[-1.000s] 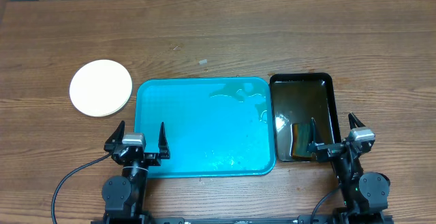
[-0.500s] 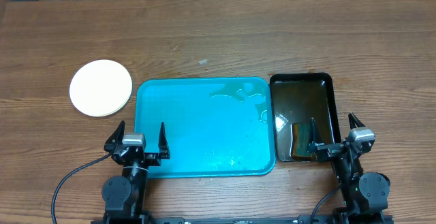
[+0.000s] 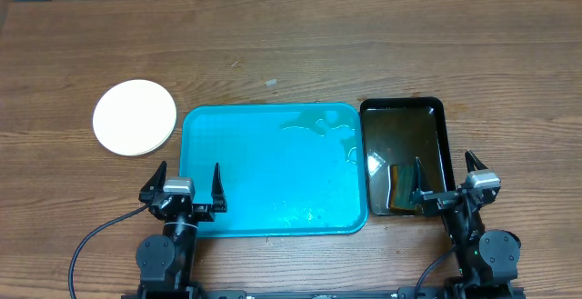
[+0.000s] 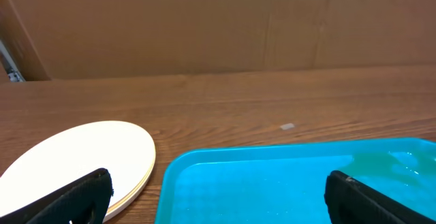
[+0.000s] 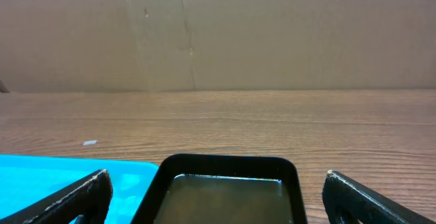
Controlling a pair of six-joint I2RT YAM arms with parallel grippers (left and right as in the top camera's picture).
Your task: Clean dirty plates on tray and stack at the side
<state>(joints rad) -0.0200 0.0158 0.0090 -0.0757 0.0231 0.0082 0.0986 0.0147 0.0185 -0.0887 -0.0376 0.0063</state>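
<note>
The plates (image 3: 135, 116) lie in one stack on the wood table, left of the turquoise tray (image 3: 273, 168); the top plate is white with no smear showing, and a pale yellow edge shows under it in the left wrist view (image 4: 82, 159). The tray holds no plates, only water puddles, and also shows in the left wrist view (image 4: 286, 183). My left gripper (image 3: 185, 188) is open and empty at the tray's front left corner. My right gripper (image 3: 448, 184) is open and empty over the front of the black tray.
A black tray (image 3: 403, 155) with brownish liquid and a sponge (image 3: 405, 188) stands right of the turquoise tray, also in the right wrist view (image 5: 228, 190). A cardboard wall (image 5: 218, 33) stands behind the table. A small scrap (image 3: 271, 83) lies on the wood.
</note>
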